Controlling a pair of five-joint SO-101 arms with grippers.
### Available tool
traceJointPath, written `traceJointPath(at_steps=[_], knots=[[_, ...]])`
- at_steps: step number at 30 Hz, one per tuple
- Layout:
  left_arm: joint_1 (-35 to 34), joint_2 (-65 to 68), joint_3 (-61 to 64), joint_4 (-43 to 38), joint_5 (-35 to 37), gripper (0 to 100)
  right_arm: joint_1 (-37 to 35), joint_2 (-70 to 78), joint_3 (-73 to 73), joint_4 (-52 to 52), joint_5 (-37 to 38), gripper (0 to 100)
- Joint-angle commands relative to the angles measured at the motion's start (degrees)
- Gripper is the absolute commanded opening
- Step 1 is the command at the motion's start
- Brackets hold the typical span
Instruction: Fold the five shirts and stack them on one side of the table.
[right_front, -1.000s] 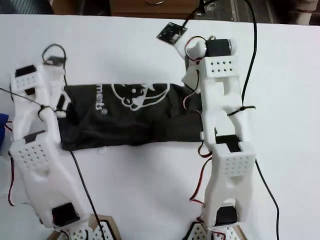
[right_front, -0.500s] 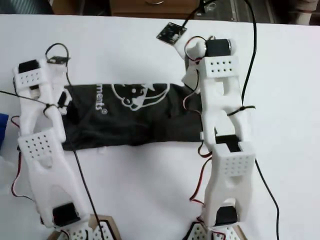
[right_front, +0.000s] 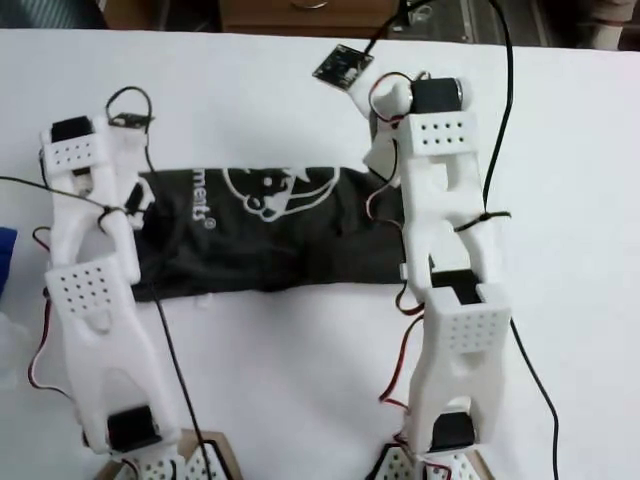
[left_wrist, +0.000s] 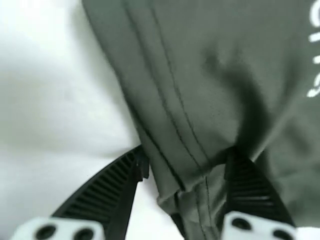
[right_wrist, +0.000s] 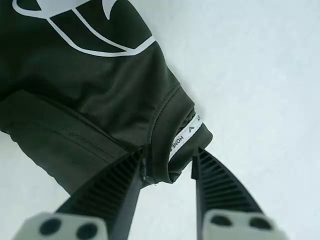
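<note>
A small black circuit board (right_front: 343, 65) is lying tilted on the white tabletop (right_front: 250, 390) near its far edge, with a black cable (right_front: 383, 32) running from it toward the back. A blue object (right_front: 4, 262) is peeking in at the left edge of the high view. Brown wooden furniture (right_front: 300, 12) is standing beyond the tabletop's far edge.
</note>
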Motion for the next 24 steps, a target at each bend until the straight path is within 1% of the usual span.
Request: traceJointPath(at_steps=[1, 3, 6, 7, 8, 10, 13, 20, 24], knots=[[4.48, 0.53, 1.8, 0.97, 0.44, 25, -0.13, -0.31, -2.46, 0.57, -0.35, 13.5], [4.66, 0.53, 1.54, 0.97, 0.53, 19, -0.13, -0.31, -2.46, 0.57, -0.35, 13.5], [4.4, 0.62, 1.45, 0.97, 0.53, 5, -0.04, -0.31, -2.46, 0.57, -0.35, 13.5], [4.31, 0.62, 1.63, 0.88, 0.53, 1, 0.04, -0.31, -2.46, 0.57, -0.35, 13.5], [4.13, 0.62, 1.71, 0.79, 0.53, 3, 0.04, -0.31, -2.46, 0.57, -0.35, 13.5], [3.52, 0.62, 1.54, 0.62, 0.53, 2, 0.04, -0.31, -2.46, 0.57, -0.35, 13.5], [0.53, -0.09, 0.31, 0.09, 0.53, 2, 0.04, -0.31, -2.46, 0.57, -0.35, 13.5], [-12.57, -0.09, -14.81, 1.32, -0.88, 2, -1.01, -1.8, -2.46, 0.57, -0.53, 13.5], [-17.32, -0.09, -20.26, 1.23, -1.85, 2, -2.42, -4.35, -2.46, 0.57, -0.62, 13.4]])
